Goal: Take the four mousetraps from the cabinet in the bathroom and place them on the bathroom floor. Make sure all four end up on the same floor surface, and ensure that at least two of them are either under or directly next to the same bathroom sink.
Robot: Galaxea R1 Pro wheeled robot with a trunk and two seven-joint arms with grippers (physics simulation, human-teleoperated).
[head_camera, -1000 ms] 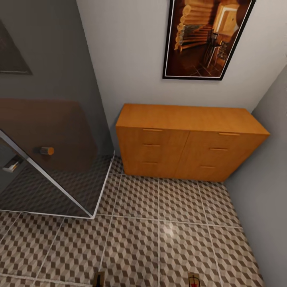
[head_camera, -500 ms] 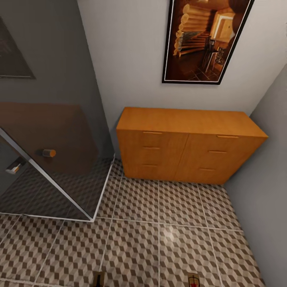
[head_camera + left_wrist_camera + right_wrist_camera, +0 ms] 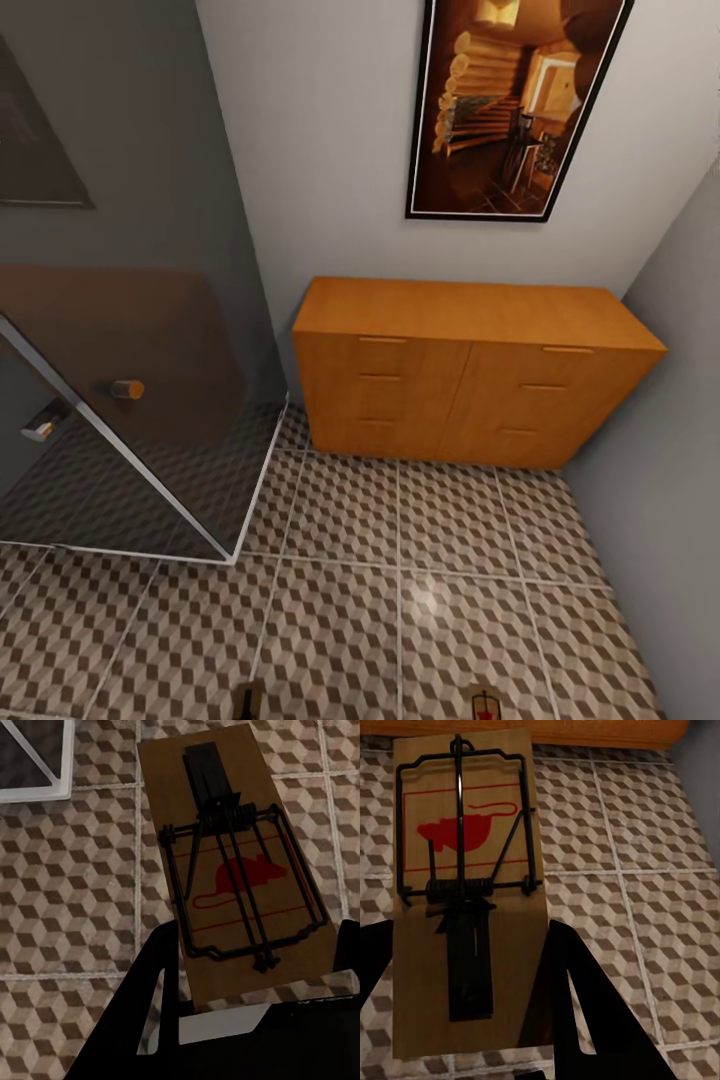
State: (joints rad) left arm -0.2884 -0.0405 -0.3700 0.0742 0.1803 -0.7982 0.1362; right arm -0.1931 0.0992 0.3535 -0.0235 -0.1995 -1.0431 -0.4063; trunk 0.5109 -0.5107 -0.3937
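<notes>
Both jaws are closed, the left gripper [image 3: 247, 1009] on one mousetrap [image 3: 232, 862], the right gripper [image 3: 465, 1020] on another mousetrap [image 3: 465, 892]; both hang over the bathroom floor [image 3: 400, 560] before the cabinet [image 3: 470, 370]; carrying them level toward the sink seems wise.

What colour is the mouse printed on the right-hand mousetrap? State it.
Red, on the brown board of the mousetrap; clearest in the right wrist view.

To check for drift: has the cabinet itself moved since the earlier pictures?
No. The cabinet sits lower in the head view, but the wall picture and the floor tile lines shifted down with it, so the camera moved.
</notes>
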